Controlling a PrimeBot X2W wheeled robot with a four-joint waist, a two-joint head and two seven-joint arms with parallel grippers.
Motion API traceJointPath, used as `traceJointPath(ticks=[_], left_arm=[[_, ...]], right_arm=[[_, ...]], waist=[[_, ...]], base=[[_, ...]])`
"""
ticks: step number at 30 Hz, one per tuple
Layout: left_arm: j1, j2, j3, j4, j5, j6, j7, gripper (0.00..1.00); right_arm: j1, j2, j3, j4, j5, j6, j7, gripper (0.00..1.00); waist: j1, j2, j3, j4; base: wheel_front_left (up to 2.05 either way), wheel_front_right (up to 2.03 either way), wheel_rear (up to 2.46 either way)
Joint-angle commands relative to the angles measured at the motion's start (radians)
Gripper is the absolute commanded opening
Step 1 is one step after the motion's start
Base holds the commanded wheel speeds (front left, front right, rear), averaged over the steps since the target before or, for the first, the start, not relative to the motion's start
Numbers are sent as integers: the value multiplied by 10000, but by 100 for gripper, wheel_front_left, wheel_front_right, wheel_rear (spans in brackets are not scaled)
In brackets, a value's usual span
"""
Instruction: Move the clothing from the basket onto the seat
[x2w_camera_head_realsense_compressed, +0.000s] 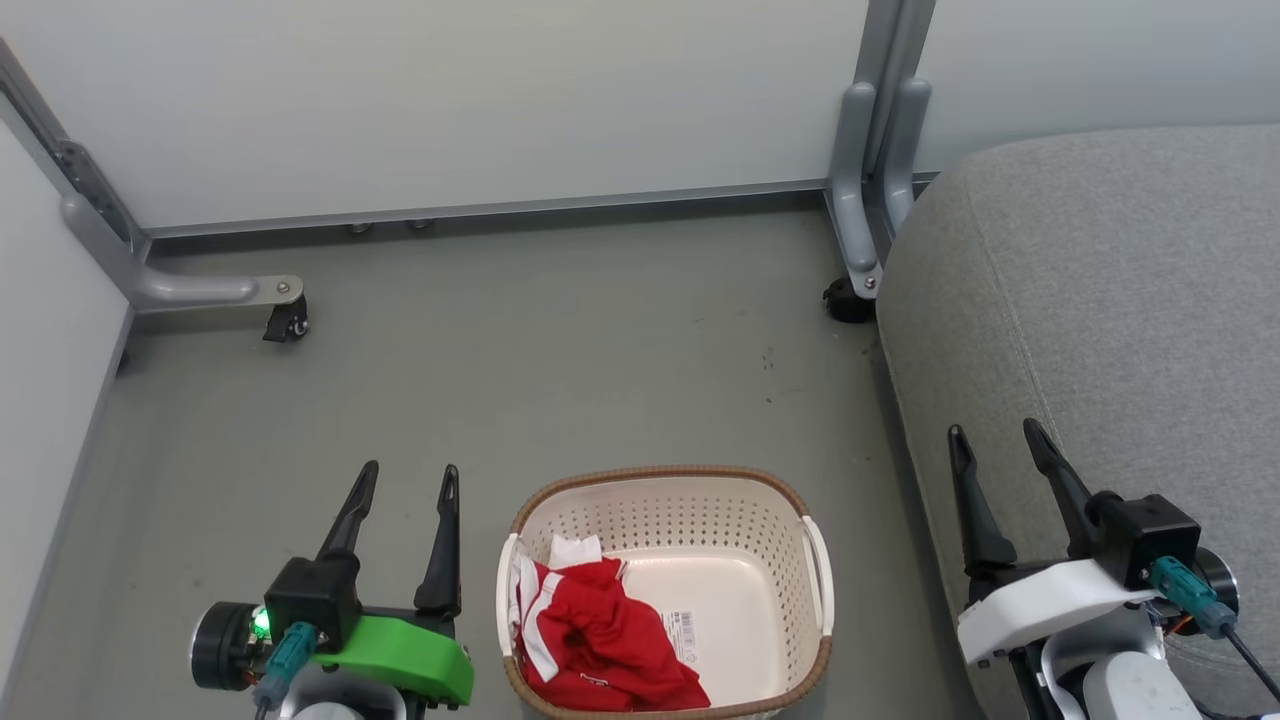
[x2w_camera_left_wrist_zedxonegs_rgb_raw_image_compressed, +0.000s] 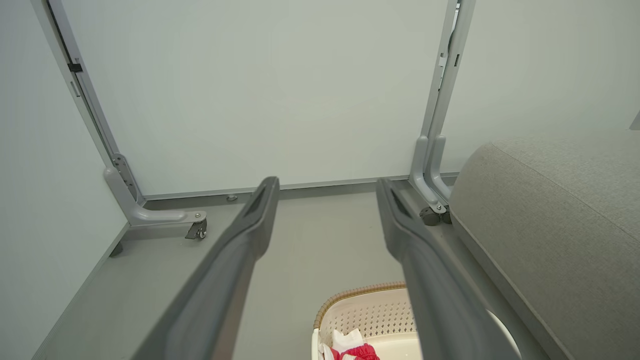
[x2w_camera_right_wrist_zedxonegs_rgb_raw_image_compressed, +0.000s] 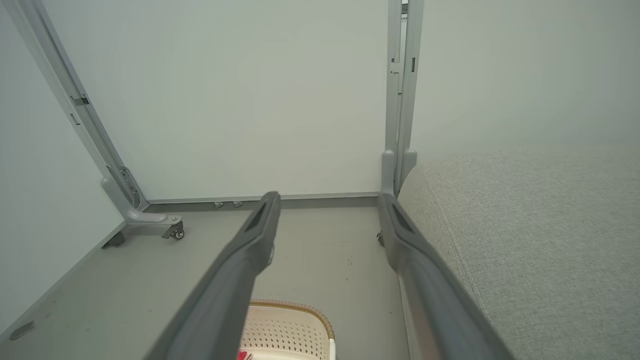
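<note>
**Head view.** You see one basket (x2w_camera_head_realsense_compressed: 680, 520) standing on the grey floor (x2w_camera_head_realsense_compressed: 550, 350). It is cream with perforated sides, a brown rim, two white handles (x2w_camera_head_realsense_compressed: 820, 570) and one paper label (x2w_camera_head_realsense_compressed: 680, 633) on its bottom. The clothing (x2w_camera_head_realsense_compressed: 610, 640) lies in the basket's left half as a single crumpled heap. It is bright red with white trim and thin white stripes, and you cannot tell whether the heap is one garment or two. One seat (x2w_camera_head_realsense_compressed: 1100, 300), grey and woven with a stitched seam, stands just right of the basket. There are two tools, each with two dark fingers. Your left tool (x2w_camera_head_realsense_compressed: 410, 470) is left of the basket over the floor, with its fingers spread and empty. Your right tool (x2w_camera_head_realsense_compressed: 993, 428) is over the seat's left edge, likewise spread and empty. Two casters (x2w_camera_head_realsense_compressed: 287, 322) show at the feet of the far panels.

**Left wrist view.** The left tool (x2w_camera_left_wrist_zedxonegs_rgb_raw_image_compressed: 326, 184) has its fingers wide apart with bare floor between them. The basket (x2w_camera_left_wrist_zedxonegs_rgb_raw_image_compressed: 365, 305) shows at the bottom edge, with a scrap of red and white clothing (x2w_camera_left_wrist_zedxonegs_rgb_raw_image_compressed: 357, 351) inside it. The seat (x2w_camera_left_wrist_zedxonegs_rgb_raw_image_compressed: 560, 210) is at the right.

**Right wrist view.** The right tool (x2w_camera_right_wrist_zedxonegs_rgb_raw_image_compressed: 328, 197) has its fingers wide apart. Part of the basket (x2w_camera_right_wrist_zedxonegs_rgb_raw_image_compressed: 285, 325) shows below and between them, with a red sliver of clothing (x2w_camera_right_wrist_zedxonegs_rgb_raw_image_compressed: 243, 356) at the bottom edge. The seat (x2w_camera_right_wrist_zedxonegs_rgb_raw_image_compressed: 525, 240) lies along the right finger.
</note>
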Motion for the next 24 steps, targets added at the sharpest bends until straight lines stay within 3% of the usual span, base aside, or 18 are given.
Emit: traceJointPath(ticks=[1, 12, 24], left_arm=[[-113, 31, 21, 14, -87, 38, -34, 100], [-1328, 29, -124, 312, 21, 262, -22, 100], [-3275, 33, -1705, 2354, 1259, 31, -20, 100]], right_arm=[[-23, -46, -38, -61, 79, 1, -15, 100], [-956, -45, -10, -603, -60, 1, -99, 100], [-2489, -43, 482, -902, -44, 1, -360, 100]], waist=[[0, 0, 113, 25], [0, 0, 1916, 109], [0, 0, 4546, -468]], base=[[0, 0, 0], [0, 0, 0], [0, 0, 0]])
